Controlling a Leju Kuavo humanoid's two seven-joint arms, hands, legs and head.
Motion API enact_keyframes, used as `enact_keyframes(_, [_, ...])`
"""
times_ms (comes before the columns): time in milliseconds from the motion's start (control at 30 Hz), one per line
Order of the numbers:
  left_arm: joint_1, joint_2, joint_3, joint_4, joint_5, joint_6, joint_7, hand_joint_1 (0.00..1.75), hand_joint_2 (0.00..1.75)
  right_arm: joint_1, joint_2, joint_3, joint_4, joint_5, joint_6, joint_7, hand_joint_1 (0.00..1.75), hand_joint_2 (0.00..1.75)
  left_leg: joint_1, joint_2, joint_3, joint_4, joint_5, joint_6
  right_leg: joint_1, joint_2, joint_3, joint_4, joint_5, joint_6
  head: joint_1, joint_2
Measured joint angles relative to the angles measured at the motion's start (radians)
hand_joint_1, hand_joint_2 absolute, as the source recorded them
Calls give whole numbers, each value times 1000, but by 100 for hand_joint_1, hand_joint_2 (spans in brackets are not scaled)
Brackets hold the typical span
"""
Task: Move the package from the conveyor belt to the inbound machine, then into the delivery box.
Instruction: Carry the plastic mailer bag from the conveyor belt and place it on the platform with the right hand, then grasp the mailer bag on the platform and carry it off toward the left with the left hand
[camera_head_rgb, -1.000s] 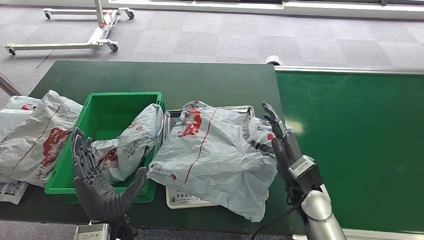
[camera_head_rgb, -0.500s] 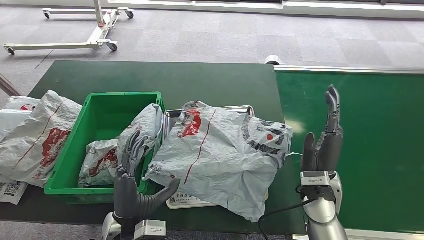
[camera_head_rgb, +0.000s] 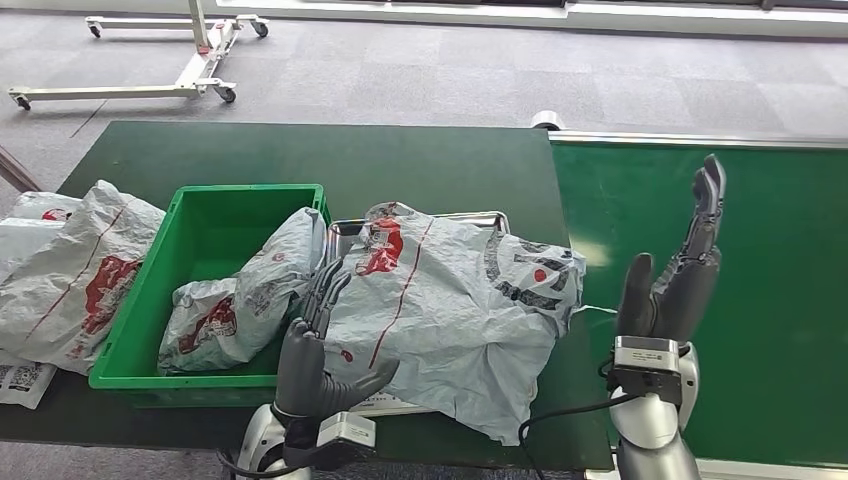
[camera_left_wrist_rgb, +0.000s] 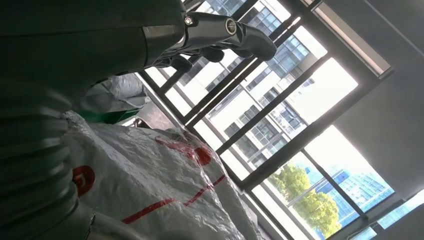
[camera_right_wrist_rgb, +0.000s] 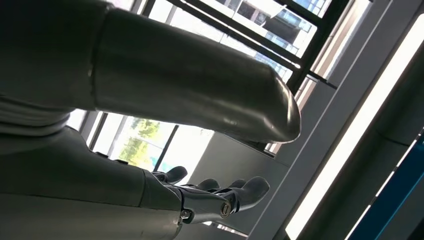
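Note:
A large grey package (camera_head_rgb: 440, 290) with red print lies on the metal tray of the inbound machine (camera_head_rgb: 345, 235) at the table's middle. My left hand (camera_head_rgb: 315, 350) is at the package's near left corner, fingers stretched up along its left edge and thumb spread toward it, holding nothing. In the left wrist view the package (camera_left_wrist_rgb: 150, 185) lies close beside the left hand (camera_left_wrist_rgb: 200, 30). My right hand (camera_head_rgb: 670, 280) stands upright and open over the green conveyor belt (camera_head_rgb: 740, 220), apart from the package's right side. The right wrist view shows the right hand (camera_right_wrist_rgb: 220, 192) with fingers straight and empty.
A green delivery box (camera_head_rgb: 190, 230) stands left of the tray with a smaller grey package (camera_head_rgb: 240, 300) leaning inside it. More grey packages (camera_head_rgb: 70, 270) lie at the table's left end. A white wheeled frame (camera_head_rgb: 190, 60) stands on the floor beyond the table.
My left hand has moved right from in front of the green box to the package's left corner. My right hand left the package's right side and rose over the belt.

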Motion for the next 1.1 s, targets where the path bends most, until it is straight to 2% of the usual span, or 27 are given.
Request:
enact_keyframes(600, [-92, -37, -97, 228, -36, -42, 12, 0, 175, -5, 3, 25, 18, 11, -3, -9, 0, 0, 0, 0, 0, 0, 0, 0, 0, 0, 0, 0, 0, 0, 0, 0])
enact_keyframes(633, [-96, -37, -99, 237, -36, -42, 12, 10, 175, -5, 3, 25, 18, 11, -4, -9, 0, 0, 0, 0, 0, 0, 0, 0, 0, 0, 0, 0, 0, 0, 0, 0])
enact_keyframes(733, [-106, -39, -103, 261, -36, -46, 13, 137, 175, -5, 3, 26, 18, 11, -8, -10, 0, 0, 0, 0, 0, 0, 0, 0, 0, 0, 0, 0, 0, 0, 0, 0])
enact_keyframes(767, [-110, -40, -104, 270, -36, -47, 13, 171, 175, -5, 3, 26, 18, 11, -9, -10, 0, 0, 0, 0, 0, 0, 0, 0, 0, 0, 0, 0, 0, 0, 0, 0])
enact_keyframes(800, [-115, -41, -105, 279, -36, -49, 14, 175, 175, -4, 3, 26, 18, 11, -11, -10, 0, 0, 0, 0, 0, 0, 0, 0, 0, 0, 0, 0, 0, 0, 0, 0])
enact_keyframes(1100, [-148, -48, -119, 344, -59, -37, 17, 175, 175, -1, 3, 26, 18, 15, -18, -10, 0, 0, 0, 0, 0, 0, 0, 0, 0, 0, 0, 0, 0, 0, 0, 0])
